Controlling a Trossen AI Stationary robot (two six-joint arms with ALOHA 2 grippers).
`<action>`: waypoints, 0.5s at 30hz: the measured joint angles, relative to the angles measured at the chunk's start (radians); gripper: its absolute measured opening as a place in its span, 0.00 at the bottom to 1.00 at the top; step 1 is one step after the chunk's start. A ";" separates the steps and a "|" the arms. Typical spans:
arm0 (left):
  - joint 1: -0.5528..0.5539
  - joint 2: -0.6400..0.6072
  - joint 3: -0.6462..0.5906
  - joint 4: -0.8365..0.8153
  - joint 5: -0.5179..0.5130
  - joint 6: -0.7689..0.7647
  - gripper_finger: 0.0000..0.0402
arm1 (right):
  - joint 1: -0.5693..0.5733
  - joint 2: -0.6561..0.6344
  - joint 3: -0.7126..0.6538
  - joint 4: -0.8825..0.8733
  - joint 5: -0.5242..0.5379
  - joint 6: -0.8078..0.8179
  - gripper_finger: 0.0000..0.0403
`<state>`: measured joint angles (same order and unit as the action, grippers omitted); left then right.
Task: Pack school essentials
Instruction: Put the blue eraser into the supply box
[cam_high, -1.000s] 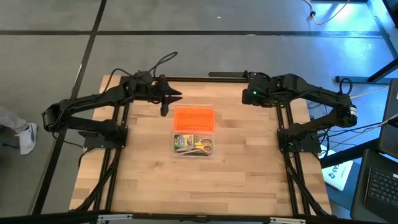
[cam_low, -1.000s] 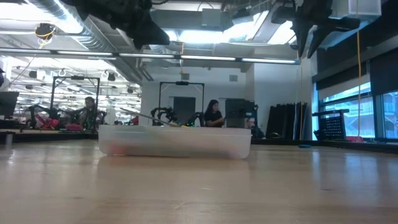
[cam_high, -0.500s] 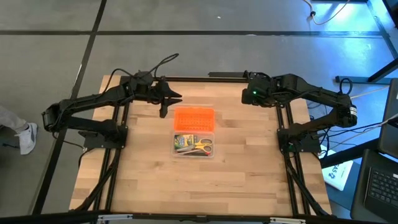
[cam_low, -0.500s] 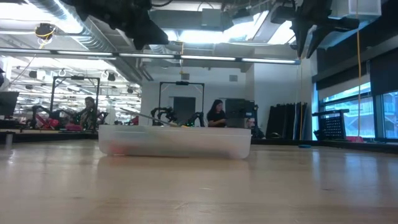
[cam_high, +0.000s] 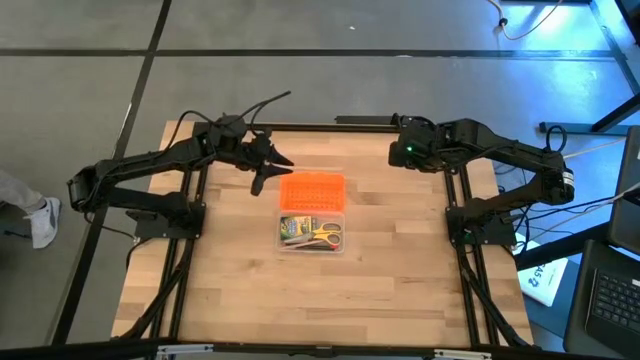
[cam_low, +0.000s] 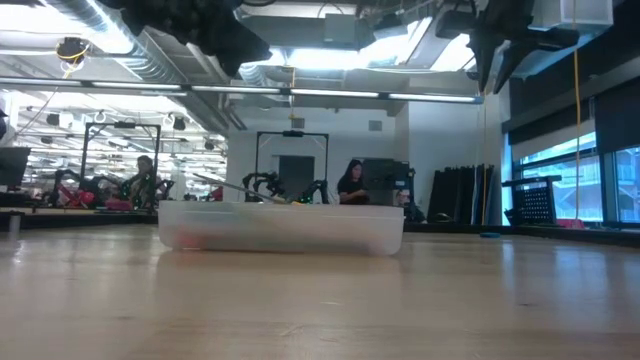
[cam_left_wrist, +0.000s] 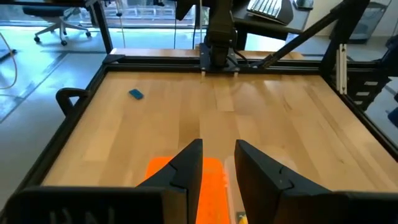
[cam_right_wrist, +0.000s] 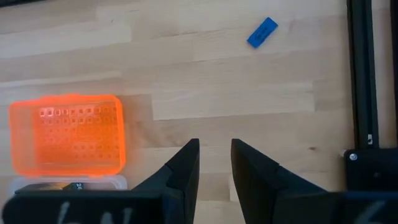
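Observation:
A clear box (cam_high: 311, 232) stands mid-table with its orange lid (cam_high: 311, 190) at its far side. Inside lie the yellow-handled scissors (cam_high: 323, 236) and the green-yellow crayon box (cam_high: 293, 228). A tiny blue piece (cam_right_wrist: 262, 32) lies flat on the bare wood, also seen from the left wrist (cam_left_wrist: 136, 94). My left gripper (cam_high: 282, 160) hangs above the table just left of the lid, pointing toward the right, narrowly open and holding nothing (cam_left_wrist: 217, 150). My right gripper (cam_high: 402, 155) hangs high at the far right, pointing down, also narrowly open with nothing in it (cam_right_wrist: 214, 149).
A black frame rail (cam_right_wrist: 367, 74) runs along the table's edges, and the right arm's base (cam_left_wrist: 219, 53) stands at the right side. Bare wood (cam_high: 300, 300) stretches from the box to the near edge. In the low view, people sit at benches (cam_low: 352, 185) in the room behind.
My left gripper has turned at the wrist without leaving its place, swinging its fingers a little toward the box. The gap between its fingers is unchanged. The right arm and the box have kept still.

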<state>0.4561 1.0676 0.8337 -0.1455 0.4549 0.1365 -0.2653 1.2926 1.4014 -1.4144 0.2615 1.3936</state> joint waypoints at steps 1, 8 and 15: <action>0.000 0.000 0.000 0.000 0.000 -0.013 0.21 | 0.000 0.000 0.000 -0.001 0.000 0.010 0.23; -0.013 0.000 0.000 0.001 0.000 -0.158 0.21 | -0.002 0.000 0.000 0.020 0.000 0.012 0.23; -0.012 0.000 0.000 0.007 -0.024 -0.105 0.21 | -0.008 0.008 -0.001 0.022 0.009 0.010 0.23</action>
<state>0.4441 1.0672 0.8341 -0.1390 0.4307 0.0319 -0.2729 1.3003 1.4006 -1.3922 0.2704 1.4032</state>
